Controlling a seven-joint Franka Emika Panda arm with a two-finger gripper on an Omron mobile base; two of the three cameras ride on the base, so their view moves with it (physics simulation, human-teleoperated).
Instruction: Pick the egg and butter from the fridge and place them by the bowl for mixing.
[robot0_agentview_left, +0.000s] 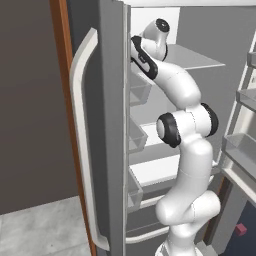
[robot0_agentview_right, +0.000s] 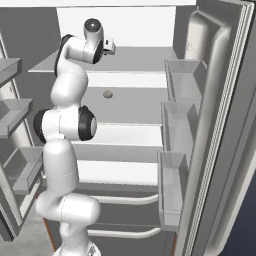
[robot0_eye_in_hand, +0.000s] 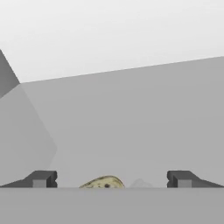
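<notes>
The fridge (robot0_agentview_right: 225, 125) stands with both doors open, and my arm reaches into its upper part. My wrist (robot0_agentview_right: 95, 42) hovers just above the top glass shelf (robot0_agentview_right: 135, 59). A small round speckled egg (robot0_agentview_right: 107, 94) lies on the shelf below, near the middle. In the hand view the egg (robot0_eye_in_hand: 102, 182) peeks up at the bottom edge between the two dark fingertips (robot0_eye_in_hand: 43, 178). My gripper (robot0_eye_in_hand: 111, 179) is open and holds nothing. The butter and the bowl are out of view.
Clear door bins (robot0_agentview_right: 175, 125) line the right door, and more bins (robot0_agentview_left: 136, 135) hang on the left door behind its long pale handle (robot0_agentview_left: 82, 140). Two lower drawers with curved handles (robot0_agentview_right: 125, 200) sit under the shelves. A small pink object (robot0_agentview_left: 241, 229) lies low at the right.
</notes>
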